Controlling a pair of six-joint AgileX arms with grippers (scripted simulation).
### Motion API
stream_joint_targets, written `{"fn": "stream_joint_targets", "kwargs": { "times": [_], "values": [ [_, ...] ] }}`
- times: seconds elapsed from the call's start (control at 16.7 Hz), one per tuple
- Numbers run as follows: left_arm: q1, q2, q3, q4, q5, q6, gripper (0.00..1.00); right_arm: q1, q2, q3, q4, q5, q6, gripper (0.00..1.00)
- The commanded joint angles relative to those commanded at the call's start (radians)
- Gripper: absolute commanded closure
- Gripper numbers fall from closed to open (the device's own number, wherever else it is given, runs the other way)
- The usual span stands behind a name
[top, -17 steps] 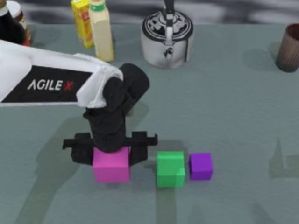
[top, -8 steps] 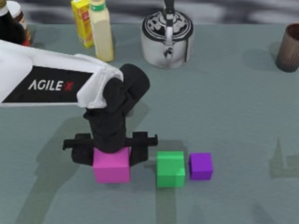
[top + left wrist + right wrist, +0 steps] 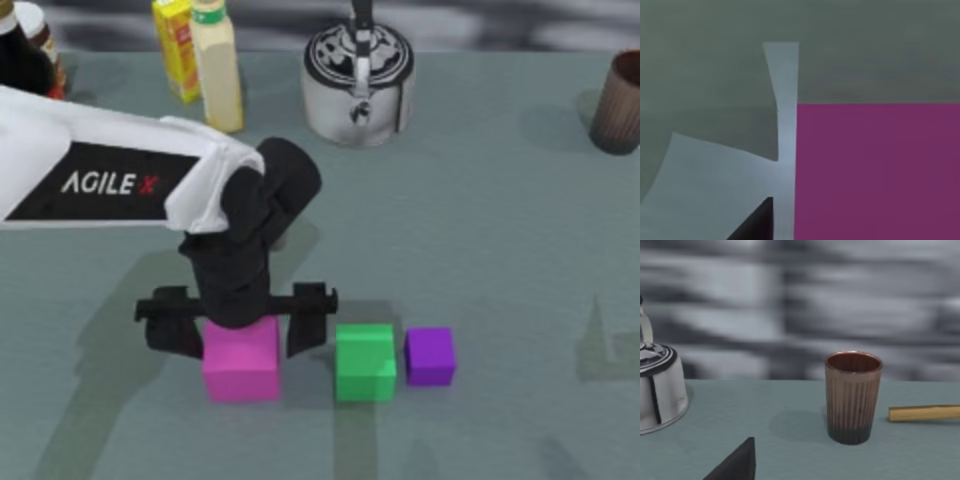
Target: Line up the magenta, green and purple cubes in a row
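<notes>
Left arm [image 3: 110,180]: reaches in from the table's left.
Left gripper [image 3: 240,322]: over the magenta cube, jaws spread, fingers apart from its sides.
Magenta cube [image 3: 240,360]: on the table, left end of the row.
Green cube [image 3: 364,362]: just right of magenta, small gap.
Purple cube [image 3: 430,356]: just beside green, right end.
Right gripper: not seen from above.
</notes>
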Motion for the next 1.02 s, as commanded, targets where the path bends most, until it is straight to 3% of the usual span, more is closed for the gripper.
{"fn": "stream_joint_targets", "kwargs": {
  "times": [0.54, 1.02],
  "values": [
    [0.002, -0.007, 0.014, -0.017, 0.000, 0.000, 0.00, 0.000, 0.000, 0.000, 0.000, 0.000, 0.000, 0.00],
    [0.019, -0.111, 0.147, -0.258, -0.001, -0.004, 0.00, 0.000, 0.000, 0.000, 0.000, 0.000, 0.000, 0.00]
  ]
}}
